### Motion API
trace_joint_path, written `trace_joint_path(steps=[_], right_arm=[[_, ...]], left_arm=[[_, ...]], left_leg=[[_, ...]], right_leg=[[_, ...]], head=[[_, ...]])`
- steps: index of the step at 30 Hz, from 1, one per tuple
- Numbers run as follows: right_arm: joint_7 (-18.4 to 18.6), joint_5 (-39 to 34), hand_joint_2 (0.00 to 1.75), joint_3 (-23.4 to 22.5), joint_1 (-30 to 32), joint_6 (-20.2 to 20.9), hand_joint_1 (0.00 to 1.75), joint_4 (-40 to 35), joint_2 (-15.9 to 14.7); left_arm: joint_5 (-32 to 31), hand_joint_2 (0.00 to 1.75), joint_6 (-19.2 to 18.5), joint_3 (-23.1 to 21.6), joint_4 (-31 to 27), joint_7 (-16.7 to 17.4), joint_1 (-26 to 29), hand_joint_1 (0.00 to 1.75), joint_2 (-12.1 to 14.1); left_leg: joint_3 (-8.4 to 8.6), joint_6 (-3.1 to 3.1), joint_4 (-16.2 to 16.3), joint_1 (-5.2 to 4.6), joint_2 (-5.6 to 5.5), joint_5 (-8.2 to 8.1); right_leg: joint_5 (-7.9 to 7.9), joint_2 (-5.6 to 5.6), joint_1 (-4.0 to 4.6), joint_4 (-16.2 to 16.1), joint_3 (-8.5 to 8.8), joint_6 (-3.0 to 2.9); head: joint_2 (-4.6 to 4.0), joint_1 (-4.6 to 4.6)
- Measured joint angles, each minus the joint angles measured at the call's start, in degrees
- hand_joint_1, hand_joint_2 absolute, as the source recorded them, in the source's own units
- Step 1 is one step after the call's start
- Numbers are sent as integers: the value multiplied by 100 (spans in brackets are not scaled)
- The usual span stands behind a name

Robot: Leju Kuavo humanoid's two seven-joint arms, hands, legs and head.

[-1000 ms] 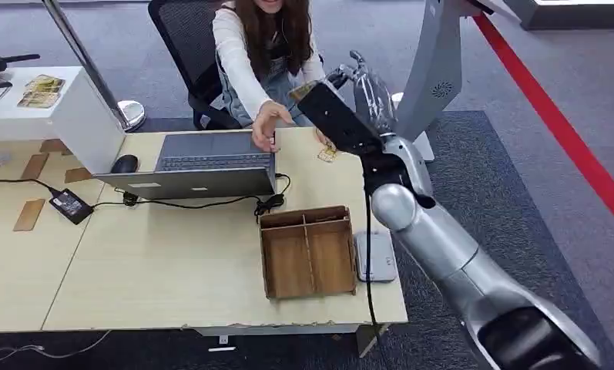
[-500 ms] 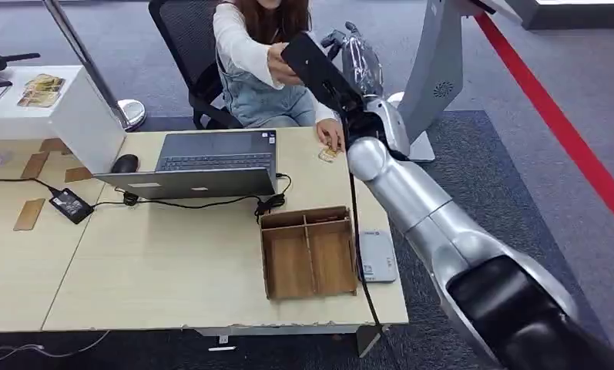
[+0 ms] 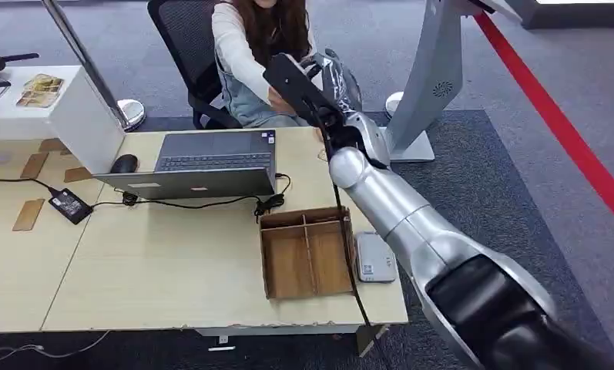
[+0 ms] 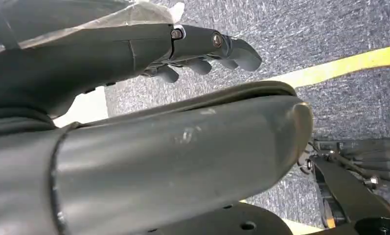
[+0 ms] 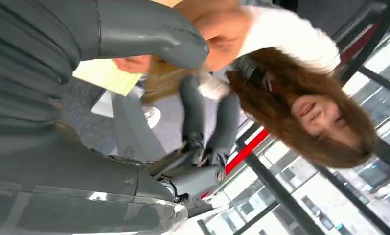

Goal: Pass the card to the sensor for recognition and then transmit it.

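Since 0.5 s ago right robot hand (image 3: 328,71) swung further left, meeting seated person's hand (image 3: 276,96). Right wrist view: pale yellow flat card (image 5: 106,75) pinched by person's fingers beside robot thumb; can't tell if robot hand grips it. Left robot hand (image 4: 202,49) hangs over grey carpet, fingers extended, holding nothing. Light wood tabletop (image 3: 172,254) carries grey laptop (image 3: 203,162), brown wooden divided tray (image 3: 307,252), grey sensor pad (image 3: 374,258).
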Motion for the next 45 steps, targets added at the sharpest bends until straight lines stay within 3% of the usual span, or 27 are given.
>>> trace_joint_path(steps=[12,20,27,30,33,37,45], right_arm=[[-360,-411,175,-2,77,144,0,-97,81],[-332,-1417,175,-153,691,223,0,-1183,-359],[-277,-2484,175,-669,2486,50,0,-2902,-1112],[-474,-2956,175,-907,3127,20,0,-3398,-1322],[-769,-3922,175,-1208,3869,-131,0,-3840,-1442],[-1027,-4245,175,-1432,4865,-400,0,-4335,-1609],[-1056,-4351,175,-1768,5511,-586,0,-5110,-1867]], left_arm=[[162,0,13,0,0,42,7,0,0],[420,0,129,9,2,125,27,0,0],[730,0,358,120,2,140,84,0,-33],[808,0,437,157,2,107,81,0,-55],[955,0,572,242,2,102,74,0,-98],[948,0,667,284,2,223,81,0,-144],[859,0,702,293,2,201,37,0,-160]], left_leg=[[3,0,0,-2,1,0],[10,1,1,-2,2,-4],[23,3,1,1,-6,-23],[24,4,1,0,-1,-25],[30,8,1,0,-8,-30],[18,6,0,1,-6,-39],[24,0,0,2,1,-46]], right_leg=[[0,0,0,-1,0,0],[-2,5,1,-4,2,2],[-14,0,4,-10,23,7],[-16,5,3,-11,17,9],[-28,-4,5,-13,27,14],[-33,-1,3,-11,27,9],[-34,7,3,-11,29,7]], head=[[2,0],[2,0],[2,0],[0,-2],[0,-2],[2,0],[0,0]])
